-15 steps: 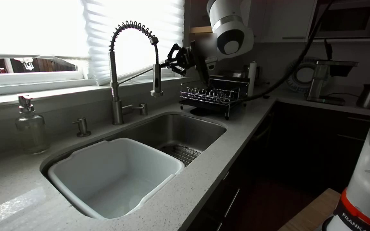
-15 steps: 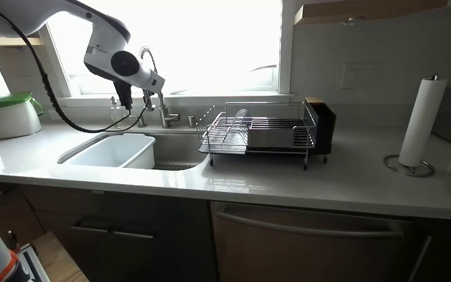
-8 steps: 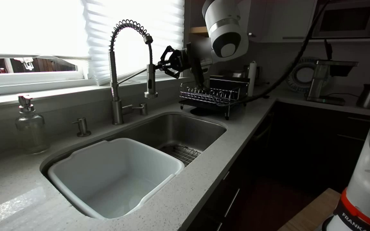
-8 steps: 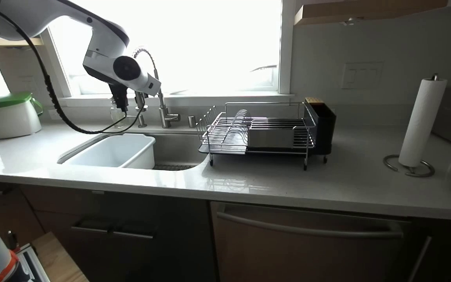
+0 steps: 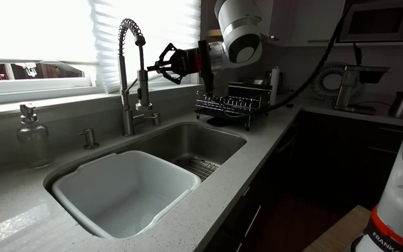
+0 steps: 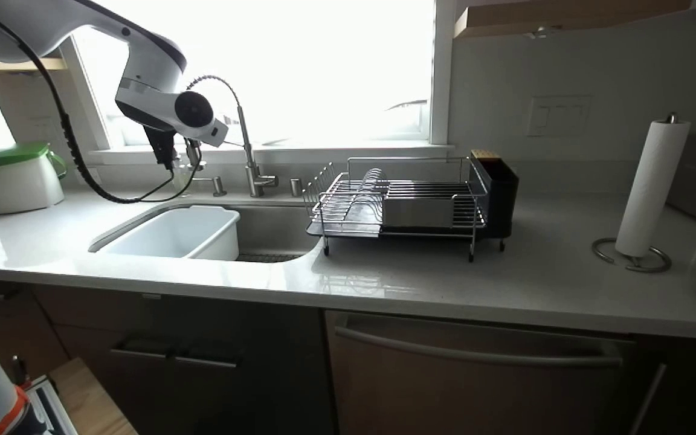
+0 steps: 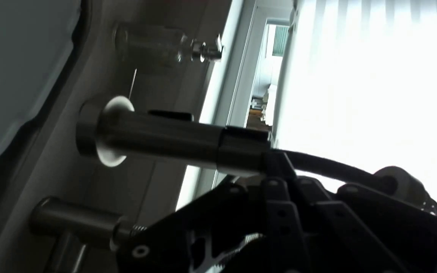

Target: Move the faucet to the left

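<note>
In an exterior view, the tall chrome spring-necked faucet (image 5: pixel 124 77) rises behind the rectangular stainless-steel sink (image 5: pixel 208 141); its near-vertical metal spray head (image 5: pixel 142 87) lies towards the sink's left end from the black two-fingered gripper (image 5: pixel 150 68), clenched on nothing, apparently touching it to push.

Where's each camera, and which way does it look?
An exterior view: near the basin, looking along the sink; arm, base and jaws show.
An exterior view: before the counter, facing the window; arm and base show.
Wrist view: behind the jaws, facing the faucet; shut jaws show.
All share the faucet; both exterior views, the dish rack.
</note>
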`<state>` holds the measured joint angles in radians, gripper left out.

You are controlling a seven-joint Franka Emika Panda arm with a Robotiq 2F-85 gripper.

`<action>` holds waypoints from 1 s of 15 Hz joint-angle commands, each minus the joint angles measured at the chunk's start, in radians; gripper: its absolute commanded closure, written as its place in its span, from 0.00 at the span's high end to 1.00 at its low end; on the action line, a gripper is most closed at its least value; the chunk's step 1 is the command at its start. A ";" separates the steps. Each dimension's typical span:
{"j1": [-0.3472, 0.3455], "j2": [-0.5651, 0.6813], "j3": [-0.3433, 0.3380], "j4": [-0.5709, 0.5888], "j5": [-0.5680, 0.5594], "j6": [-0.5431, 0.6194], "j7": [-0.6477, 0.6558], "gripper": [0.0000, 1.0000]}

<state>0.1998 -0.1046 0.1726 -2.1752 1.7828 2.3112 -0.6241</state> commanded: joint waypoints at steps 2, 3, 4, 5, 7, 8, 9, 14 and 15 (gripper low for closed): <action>0.010 -0.032 0.040 -0.057 -0.021 -0.069 0.048 0.00; 0.014 -0.031 0.050 -0.062 -0.017 -0.069 0.035 0.00; 0.017 -0.028 0.057 -0.065 -0.019 -0.069 0.031 0.00; 0.020 -0.027 0.063 -0.066 -0.009 -0.067 0.016 0.00; 0.022 -0.026 0.072 -0.070 -0.017 -0.058 0.018 0.00; 0.023 -0.031 0.078 -0.077 -0.050 -0.049 0.066 0.00; 0.024 -0.045 0.083 -0.092 -0.126 -0.035 0.134 0.00; 0.001 -0.106 0.061 -0.134 -0.392 -0.072 0.311 0.00; -0.007 -0.114 0.055 -0.131 -0.418 -0.062 0.318 0.00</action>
<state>0.2151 -0.1549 0.2446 -2.2679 1.4604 2.2553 -0.3649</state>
